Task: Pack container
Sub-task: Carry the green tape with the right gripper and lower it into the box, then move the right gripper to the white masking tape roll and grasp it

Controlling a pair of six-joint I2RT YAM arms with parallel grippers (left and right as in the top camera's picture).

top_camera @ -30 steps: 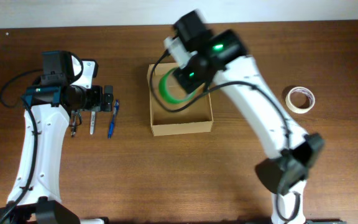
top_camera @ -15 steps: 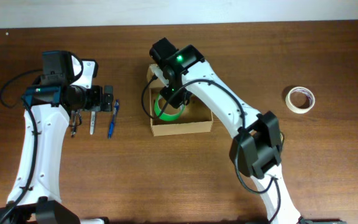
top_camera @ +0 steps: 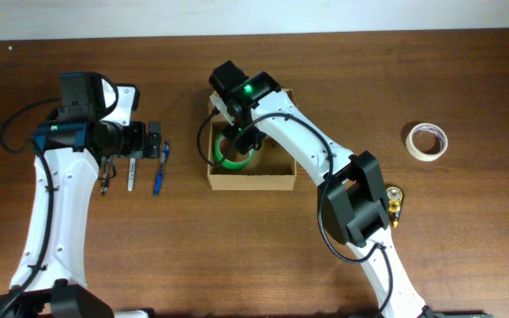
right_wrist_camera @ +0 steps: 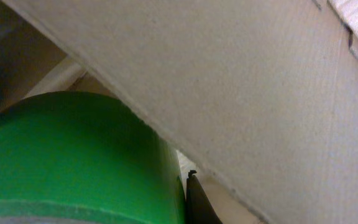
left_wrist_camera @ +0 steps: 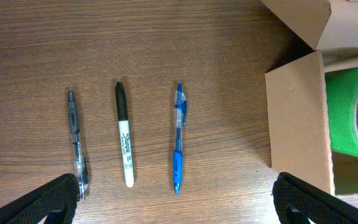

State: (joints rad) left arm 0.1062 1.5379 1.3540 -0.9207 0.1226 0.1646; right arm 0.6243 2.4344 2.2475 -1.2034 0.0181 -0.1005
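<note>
Work surface: brown wooden table [top_camera: 467,256] with a pale band [top_camera: 104,18] beyond its far edge.
The table fills nearly the whole overhead view. Its dark brown grain runs from the left edge to the right edge, and the left wrist view shows the same grain at close range. The band is plain off-white; wall or floor cannot be determined. Lighting is even and diffuse, and shadows are soft.

A tape roll [top_camera: 228,162] sits in the container [top_camera: 250,181]; three pens [left_wrist_camera: 124,149] lie side by side left of it; a second roll [top_camera: 427,155] lies well apart to the right.
</note>
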